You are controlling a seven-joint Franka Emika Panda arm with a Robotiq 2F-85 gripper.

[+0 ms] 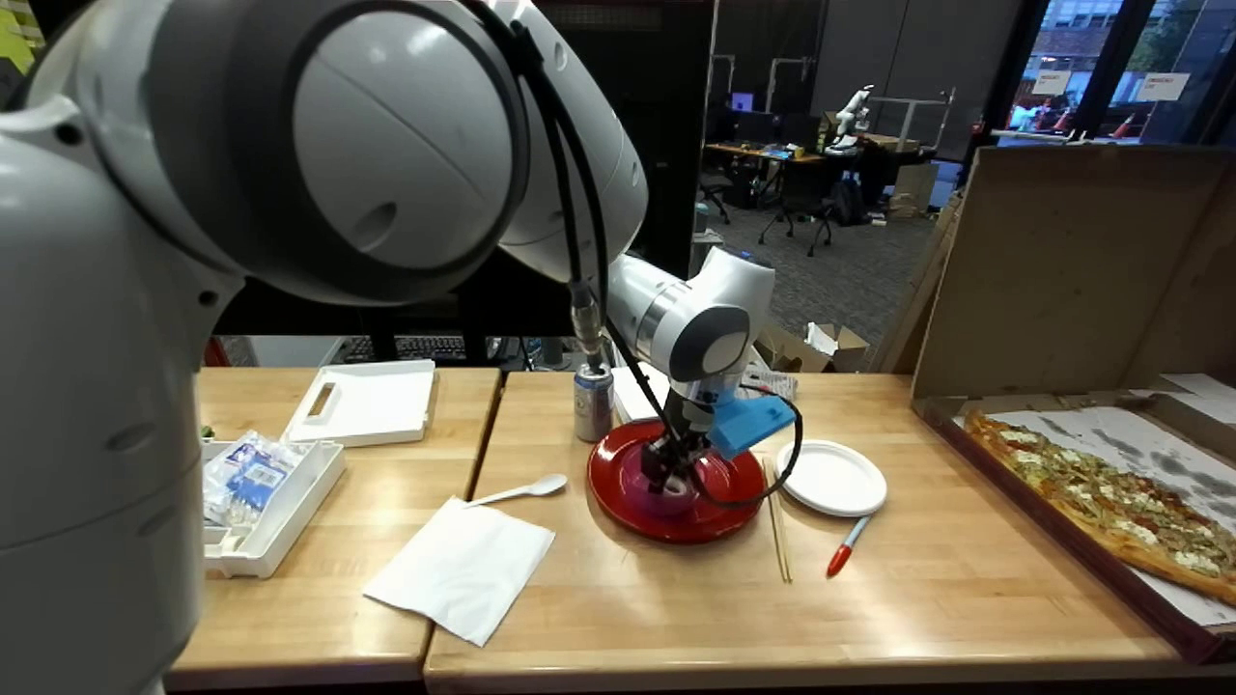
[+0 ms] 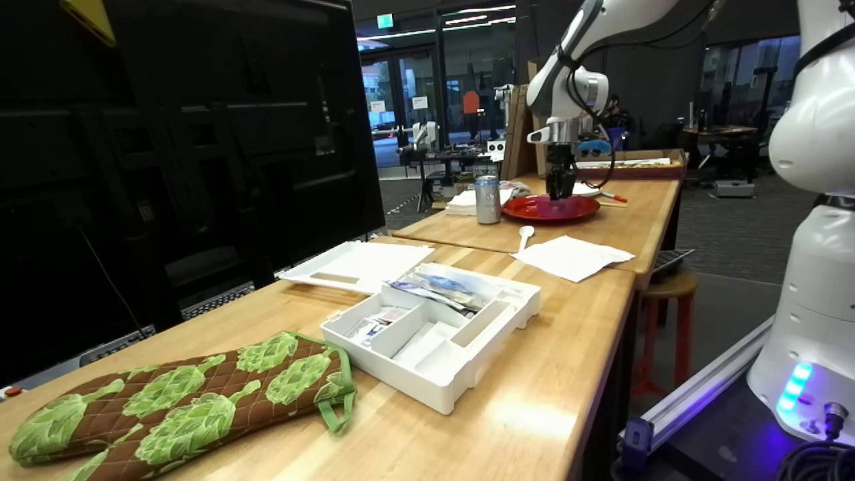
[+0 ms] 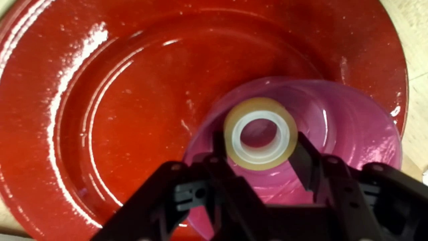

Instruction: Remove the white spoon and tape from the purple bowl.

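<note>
Wrist view: the gripper [image 3: 261,145] is clamped on the tape [image 3: 260,155], which lies directly between its fingertips [image 3: 303,159], within the purple bowl [image 3: 364,130]; a straight upward lift should free it.

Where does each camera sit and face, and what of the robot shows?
In an exterior view: beside the arm, looking across the tables at the red plate; arm at left.
In an exterior view: by the oven mitt, looking along the tables; base and arm at right.
Wrist view: above the gripper, facing down at tape and purple bowl; only gripper shows.
In both exterior views: white spoon, can.
</note>
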